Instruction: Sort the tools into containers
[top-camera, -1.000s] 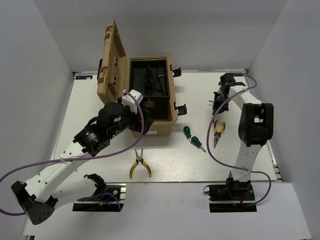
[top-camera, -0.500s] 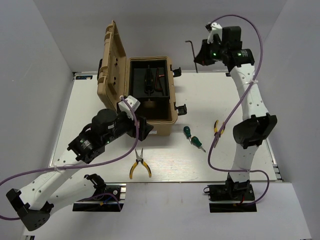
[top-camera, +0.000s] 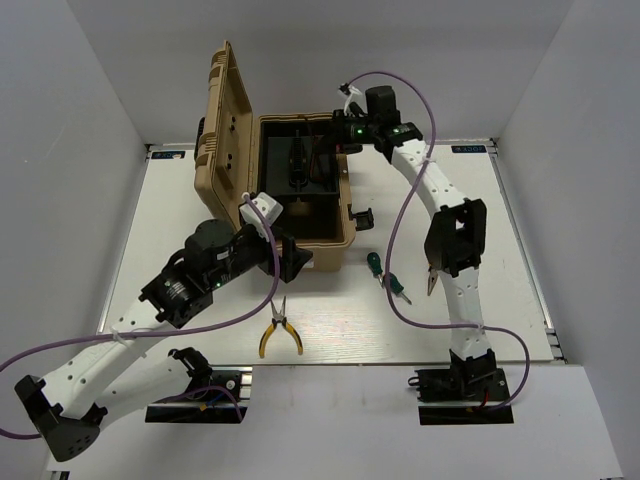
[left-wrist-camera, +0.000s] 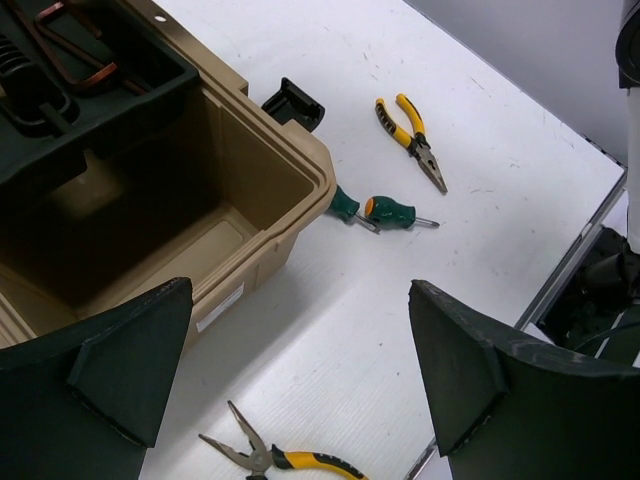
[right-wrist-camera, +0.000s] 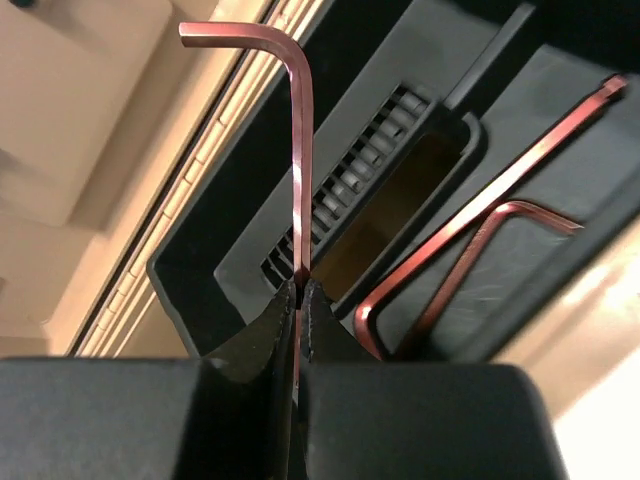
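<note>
The tan toolbox stands open, its lid raised at the left. My right gripper hangs over its black tray, shut on a thin brown hex key that sticks up from the fingers. Two more hex keys lie in the tray. My left gripper is open and empty at the box's front corner. One yellow-handled pliers lies just below it. Two green screwdrivers lie right of the box. The other pliers lies further right.
A black side latch sticks out from the toolbox's right wall. The lower compartment of the box is open in front of the tray. My right arm's upright link stands over the right part of the table.
My right arm has lifted the hex key from the far right of the table and swung it left to above the toolbox tray. My left gripper has stayed at the box's front corner.
</note>
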